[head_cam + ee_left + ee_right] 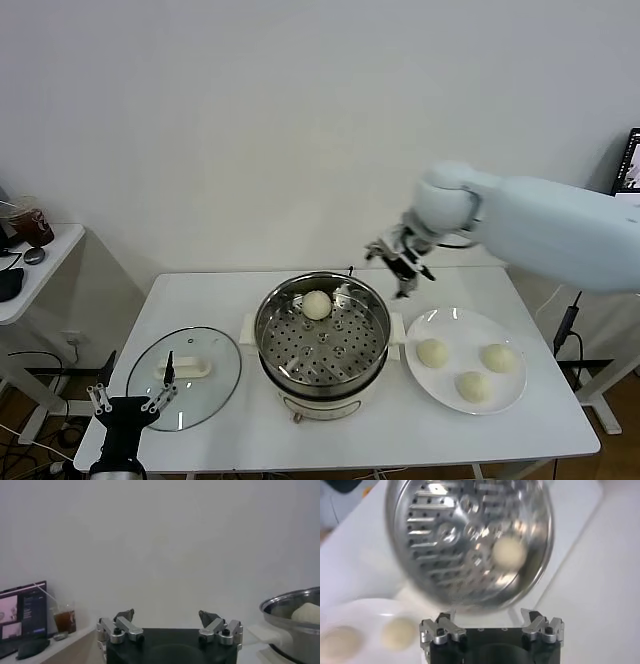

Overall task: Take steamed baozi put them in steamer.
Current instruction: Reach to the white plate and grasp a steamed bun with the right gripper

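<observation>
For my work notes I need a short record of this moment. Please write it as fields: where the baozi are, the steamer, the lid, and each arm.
baozi in steamer: one bun on the perforated tray, near the far wall
baozi on plate: three on the white plate
steamer: table centre, uncovered
glass lid: flat on the table, on the steamer's left
right gripper: above the table between steamer and plate, jaws open, empty
left gripper: raised above the table's near left corner, jaws open, idle

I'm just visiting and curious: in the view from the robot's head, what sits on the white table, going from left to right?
Flat round glass lid with a white handle → shiny round stainless-steel steamer holding one cream-white bun → white round plate carrying three more buns.
</observation>
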{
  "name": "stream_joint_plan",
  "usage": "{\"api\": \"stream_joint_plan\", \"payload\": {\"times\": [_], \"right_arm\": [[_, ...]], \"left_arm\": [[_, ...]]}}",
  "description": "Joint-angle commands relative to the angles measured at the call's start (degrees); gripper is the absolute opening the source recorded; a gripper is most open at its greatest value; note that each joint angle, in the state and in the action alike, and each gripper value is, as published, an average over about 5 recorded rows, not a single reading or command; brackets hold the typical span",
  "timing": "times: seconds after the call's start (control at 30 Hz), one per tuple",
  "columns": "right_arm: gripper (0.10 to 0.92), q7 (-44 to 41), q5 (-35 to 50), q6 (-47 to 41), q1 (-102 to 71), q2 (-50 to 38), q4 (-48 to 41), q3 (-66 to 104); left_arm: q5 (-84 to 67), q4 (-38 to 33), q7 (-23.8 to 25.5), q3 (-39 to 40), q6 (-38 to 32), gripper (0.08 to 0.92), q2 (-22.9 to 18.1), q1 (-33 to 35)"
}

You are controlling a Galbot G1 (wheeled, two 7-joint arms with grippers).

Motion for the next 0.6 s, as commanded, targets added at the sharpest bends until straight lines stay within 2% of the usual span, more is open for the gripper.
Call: {"api": "stream_joint_plan", "payload": {"times": [0.03, 0.27, 0.6], "right_arm": [[0.823, -1.71, -2.46, -10.93, -6.48, -17.62, 6.7, -0.11], [0.823, -1.2, -10.46, -4.11, -23.57, -17.45, 0.87, 12.86], [0.823, 0.93, -16.17, -1.57, -37.27, -8.26, -9.91, 23.22]], "left_arm": [[0.02, 0.44, -0.2, -0.24, 0.78, 0.823, 0.62, -0.35], [0.17, 1.1, -0.26, -0.55, 0.67, 0.823, 0.64, -0.53], [0.65, 1.08, -0.15, -1.08, 0.77, 0.823, 0.47, -0.27]]}}
